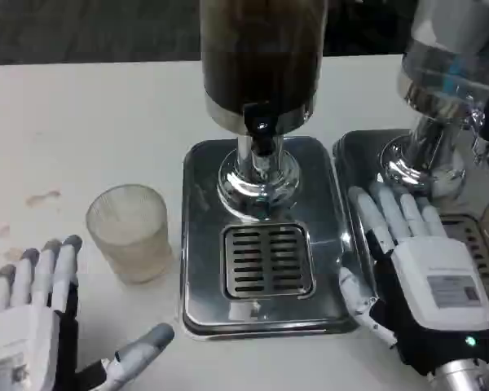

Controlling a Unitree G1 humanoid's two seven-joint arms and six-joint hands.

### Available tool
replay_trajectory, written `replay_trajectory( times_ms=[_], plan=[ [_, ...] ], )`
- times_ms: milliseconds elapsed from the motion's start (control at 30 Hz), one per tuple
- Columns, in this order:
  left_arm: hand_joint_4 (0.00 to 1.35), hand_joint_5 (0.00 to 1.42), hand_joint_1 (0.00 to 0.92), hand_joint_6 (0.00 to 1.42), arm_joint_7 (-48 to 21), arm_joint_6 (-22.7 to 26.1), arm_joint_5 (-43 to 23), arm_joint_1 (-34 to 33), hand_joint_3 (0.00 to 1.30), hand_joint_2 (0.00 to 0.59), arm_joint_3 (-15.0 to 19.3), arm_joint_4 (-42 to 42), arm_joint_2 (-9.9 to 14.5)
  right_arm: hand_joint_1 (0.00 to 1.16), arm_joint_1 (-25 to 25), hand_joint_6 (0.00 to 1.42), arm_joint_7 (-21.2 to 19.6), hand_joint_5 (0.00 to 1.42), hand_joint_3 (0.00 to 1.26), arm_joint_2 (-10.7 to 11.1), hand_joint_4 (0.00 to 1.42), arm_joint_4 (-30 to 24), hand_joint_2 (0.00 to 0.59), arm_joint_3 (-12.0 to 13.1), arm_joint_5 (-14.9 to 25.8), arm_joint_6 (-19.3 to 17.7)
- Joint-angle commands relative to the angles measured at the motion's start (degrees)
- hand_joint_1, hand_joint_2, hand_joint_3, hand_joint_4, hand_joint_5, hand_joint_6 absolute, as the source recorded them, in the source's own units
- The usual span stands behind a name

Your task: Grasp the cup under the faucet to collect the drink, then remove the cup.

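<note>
A frosted clear cup (pixel 131 232) stands upright on the white table, left of the silver drip tray (pixel 200 244). The dark drink dispenser (pixel 261 61) rises from that tray, its black faucet (pixel 262 134) pointing down above the slotted grate (pixel 266 261). Nothing stands on the grate. My left hand (pixel 41 326) is raised at the lower left, fingers spread, thumb out toward the tray, a short gap below and left of the cup, holding nothing. My right hand (pixel 411 261) is raised and spread at the tray's right edge, empty.
A second dispenser (pixel 448 73) with a clear tank stands at the right on its own silver tray (pixel 354 155), just behind my right hand. Faint brownish stains (pixel 42 197) mark the table at the left. Bare table lies left of and behind the cup.
</note>
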State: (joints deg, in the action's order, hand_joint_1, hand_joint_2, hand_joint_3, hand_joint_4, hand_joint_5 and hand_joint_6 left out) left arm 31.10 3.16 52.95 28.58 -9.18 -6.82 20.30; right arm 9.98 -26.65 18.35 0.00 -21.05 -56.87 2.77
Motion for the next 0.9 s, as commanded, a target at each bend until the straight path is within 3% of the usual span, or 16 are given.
replay_trajectory(
  times_ms=[33,900],
  plan=[
    [0.00,0.00,0.000,0.00,-0.41,0.10,-0.01,-0.10,0.00,0.076,0.07,-0.50,-0.16,0.02,-0.12,0.00,0.28,0.00,0.05,-0.15,0.00,0.04,0.555,0.23,0.49,0.27],
    [0.00,0.00,0.000,0.00,-0.61,-0.22,-0.55,-0.90,0.00,0.072,0.40,-0.18,0.20,0.02,0.09,0.00,-0.23,0.00,0.05,-0.97,0.00,0.14,0.555,0.05,0.81,0.89]
  ],
)
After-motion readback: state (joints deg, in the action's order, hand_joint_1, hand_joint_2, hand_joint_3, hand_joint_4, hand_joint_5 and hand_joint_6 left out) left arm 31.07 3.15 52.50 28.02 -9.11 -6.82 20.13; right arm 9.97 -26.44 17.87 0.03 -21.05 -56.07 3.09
